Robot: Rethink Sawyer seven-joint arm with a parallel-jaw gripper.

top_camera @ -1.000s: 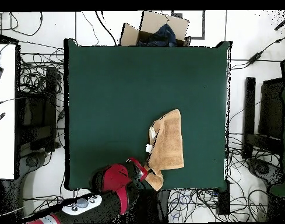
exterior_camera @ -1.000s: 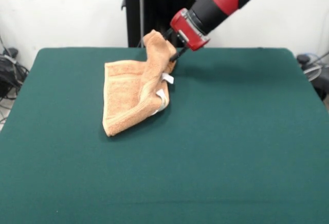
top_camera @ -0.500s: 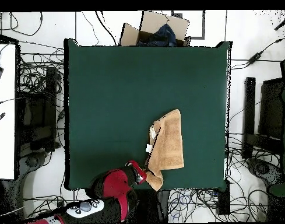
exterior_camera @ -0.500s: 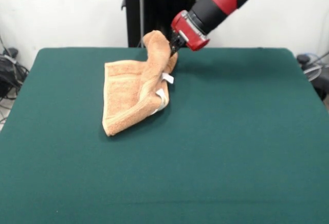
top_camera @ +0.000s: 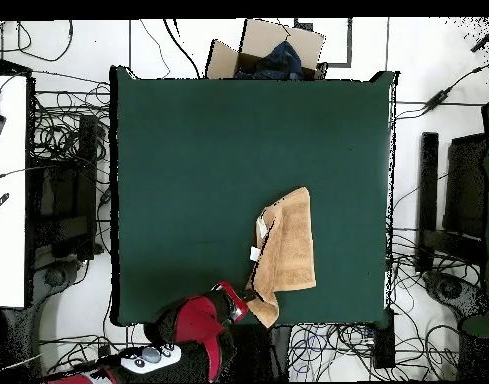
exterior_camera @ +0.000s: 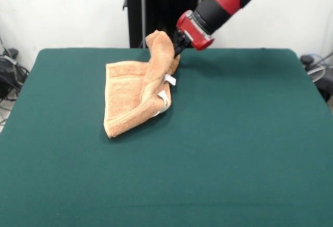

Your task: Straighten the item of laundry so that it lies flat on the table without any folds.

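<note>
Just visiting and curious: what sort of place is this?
Probably a robotics lab: a red arm's tool grips a towel on a green table, with cables across the floor.

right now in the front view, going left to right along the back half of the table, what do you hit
bare green table → peach towel with its raised corner → white care tag → claw pinching that corner → bare table again

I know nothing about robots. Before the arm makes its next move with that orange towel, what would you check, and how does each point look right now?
1. Gripper has hold of the towel: ok, a raised corner is pinched.
2. Towel flat: not ok, folded over on itself.
3. Rest of towel lies on the table: ok.
4. Room to spread: ok toward the table's middle; the lifted corner is near the edge.
5. White tag free: ok.
6. Grip firmness: cannot tell.
</note>
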